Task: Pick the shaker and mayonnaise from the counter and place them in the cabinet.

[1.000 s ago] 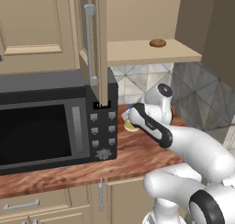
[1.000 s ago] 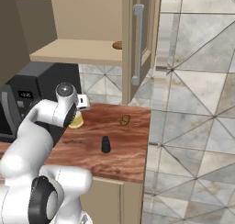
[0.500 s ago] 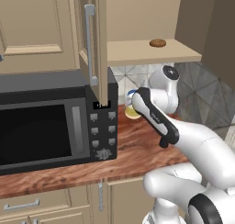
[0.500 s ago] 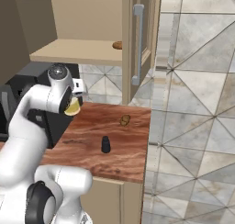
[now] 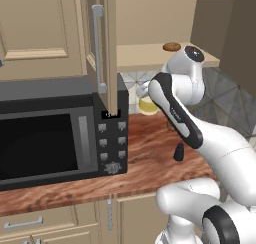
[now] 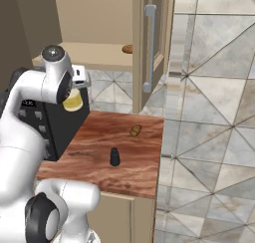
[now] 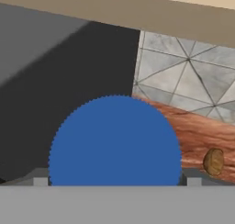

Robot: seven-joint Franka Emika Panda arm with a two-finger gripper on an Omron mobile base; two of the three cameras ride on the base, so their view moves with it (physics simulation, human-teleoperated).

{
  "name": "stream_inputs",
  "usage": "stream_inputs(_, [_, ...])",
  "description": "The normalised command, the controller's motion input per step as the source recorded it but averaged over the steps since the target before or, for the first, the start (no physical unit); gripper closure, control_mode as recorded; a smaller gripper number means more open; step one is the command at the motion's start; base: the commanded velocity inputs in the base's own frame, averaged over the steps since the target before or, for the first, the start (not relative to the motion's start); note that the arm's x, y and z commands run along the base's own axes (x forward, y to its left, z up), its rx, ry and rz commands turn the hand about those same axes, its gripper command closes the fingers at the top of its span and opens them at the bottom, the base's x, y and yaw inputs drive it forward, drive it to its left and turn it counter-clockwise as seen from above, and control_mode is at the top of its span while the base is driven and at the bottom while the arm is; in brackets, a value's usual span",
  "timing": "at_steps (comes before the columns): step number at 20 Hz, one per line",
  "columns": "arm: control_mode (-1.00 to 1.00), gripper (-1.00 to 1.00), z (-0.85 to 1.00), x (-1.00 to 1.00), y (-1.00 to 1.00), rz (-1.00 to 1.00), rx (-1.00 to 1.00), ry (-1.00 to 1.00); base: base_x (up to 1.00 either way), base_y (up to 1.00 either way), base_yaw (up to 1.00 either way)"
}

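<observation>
black microwave (image 5: 55,138), brown lump (image 6: 135,131), tiled wall (image 6: 209,87)

Grey tiled wall (image 6: 214,102), black microwave (image 5: 55,133) at left, tan base drawers (image 5: 45,223) below

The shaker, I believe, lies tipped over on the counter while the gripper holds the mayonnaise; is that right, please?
Not quite: the shaker stands upright on the counter, as the right base view shows. The rest holds: the gripper has the mayonnaise.
</observation>
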Motion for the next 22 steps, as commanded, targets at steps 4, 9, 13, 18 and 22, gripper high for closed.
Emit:
stream_inputs(4, [-1.00,1.00,0.61,-0.23,0.00,-0.02,0.00,0.00,0.00,0.00,0.00])
stream_inputs(9, [-1.00,1.00,0.64,-0.19,0.00,-0.01,0.00,-0.03,0.00,0.00,0.00])
stream_inputs(13, [-1.00,1.00,0.56,-0.03,0.00,0.00,0.00,-0.09,0.00,0.00,0.00])
stream_inputs(18, [-1.00,1.00,0.47,0.00,0.00,0.00,0.00,-0.16,0.00,0.00,0.00])
stream_inputs(22, [-1.00,1.00,0.33,0.00,0.00,0.00,0.00,-0.13,0.00,0.00,0.00])
